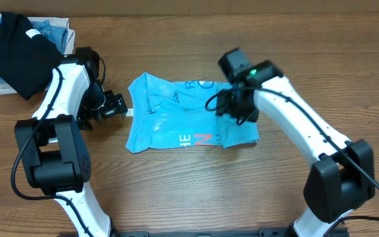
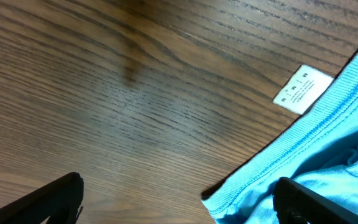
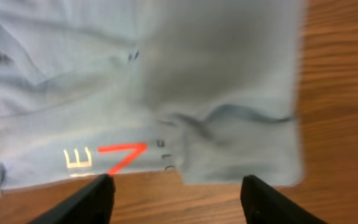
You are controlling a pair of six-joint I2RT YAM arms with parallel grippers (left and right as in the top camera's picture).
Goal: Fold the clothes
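— Where does the t-shirt (image 1: pixel 183 118) sit for you?
— In the middle of the table (image 1: pixel 176 191), flat but rumpled. Its long axis runs across, from my left arm's side to my right's.
— And your grippers?
— My left gripper (image 1: pixel 118 105) is spread wide and empty, just beside the shirt's left edge. On its wrist view the ribbed edge and a white label (image 2: pixel 302 89) lie toward one finger's side. My right gripper (image 3: pixel 176 190) hangs over the shirt's right half, jaws apart, nothing between them.
— So which one takes the next fold?
— I'd judge the right. The cloth lies directly beneath it, while the left must reach inward first.
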